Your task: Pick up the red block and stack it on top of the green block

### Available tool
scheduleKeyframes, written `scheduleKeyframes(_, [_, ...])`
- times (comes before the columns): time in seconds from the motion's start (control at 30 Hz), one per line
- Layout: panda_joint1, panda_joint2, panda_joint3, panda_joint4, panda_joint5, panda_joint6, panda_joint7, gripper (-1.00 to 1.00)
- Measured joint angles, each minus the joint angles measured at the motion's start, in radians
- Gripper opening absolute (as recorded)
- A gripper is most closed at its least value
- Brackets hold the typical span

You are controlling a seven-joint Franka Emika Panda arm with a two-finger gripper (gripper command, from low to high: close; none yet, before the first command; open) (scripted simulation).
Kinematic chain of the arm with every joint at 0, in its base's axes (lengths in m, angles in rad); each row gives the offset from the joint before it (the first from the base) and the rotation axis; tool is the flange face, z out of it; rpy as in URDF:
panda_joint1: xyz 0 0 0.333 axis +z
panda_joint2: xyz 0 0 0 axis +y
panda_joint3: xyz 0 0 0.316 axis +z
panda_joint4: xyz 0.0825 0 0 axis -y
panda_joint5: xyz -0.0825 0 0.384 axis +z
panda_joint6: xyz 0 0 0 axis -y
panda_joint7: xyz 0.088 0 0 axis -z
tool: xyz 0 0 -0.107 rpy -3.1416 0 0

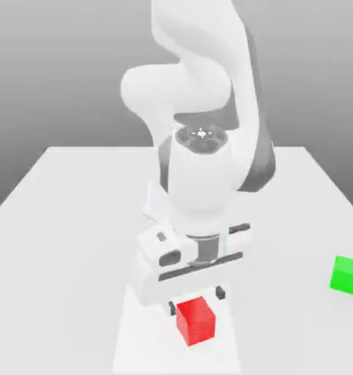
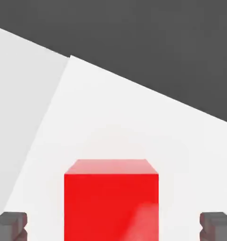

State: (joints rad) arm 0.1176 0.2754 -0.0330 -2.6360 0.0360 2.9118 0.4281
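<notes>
My gripper (image 1: 197, 296) hangs released, fingers (image 2: 11, 226) straddling the red block (image 1: 196, 321), seemingly untouched; green block (image 1: 346, 275) well apart

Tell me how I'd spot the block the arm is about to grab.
Find the big white robot arm on the pale table. Right below its open gripper sits a small red block. The only other block is green, alone toward the exterior view's right.
</notes>
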Motion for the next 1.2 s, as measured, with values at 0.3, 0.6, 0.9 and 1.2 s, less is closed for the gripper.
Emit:
scheduleKeyframes(0.3, [-0.003,-0.007,0.002,-0.001,-0.004,-0.007,0.003,-1.00])
scheduleKeyframes(0.6, [0.062,-0.192,0.061,-0.015,-0.029,-0.180,-0.150,-1.00])
scheduleKeyframes(0.9, [0.215,-0.206,0.197,0.016,-0.037,-0.229,-0.559,-1.00])
scheduleKeyframes(1.2, [0.381,-0.223,0.316,0.047,-0.054,-0.276,-0.963,-1.00])
